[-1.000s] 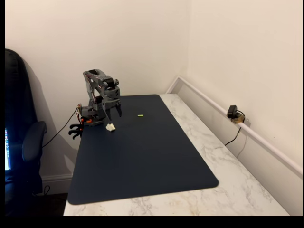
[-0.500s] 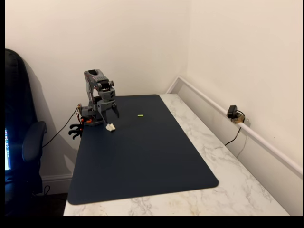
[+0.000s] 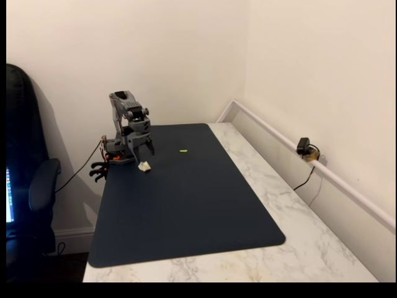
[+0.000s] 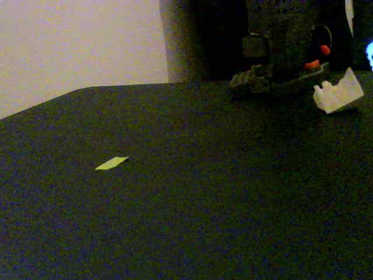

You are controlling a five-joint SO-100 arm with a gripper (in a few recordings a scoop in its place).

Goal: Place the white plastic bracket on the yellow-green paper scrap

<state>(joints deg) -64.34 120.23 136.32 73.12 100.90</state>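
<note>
The gripper [image 3: 144, 151], fingers spread, has swung back to hang just above the white plastic bracket [image 3: 144, 166], seemingly untouched, well apart from the yellow-green paper scrap [image 3: 183, 151].

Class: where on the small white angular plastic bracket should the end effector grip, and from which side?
Probably from above, closing across the narrow body of the white angular plastic bracket: it lies low on the dark mat, its jagged top offering poor hold. The end effector hangs just above it.

One fixed view looks down from afar across the whole desk [image 3: 310, 248]; another sits low on the mat [image 4: 204, 221], facing the arm; both share the mat.
</note>
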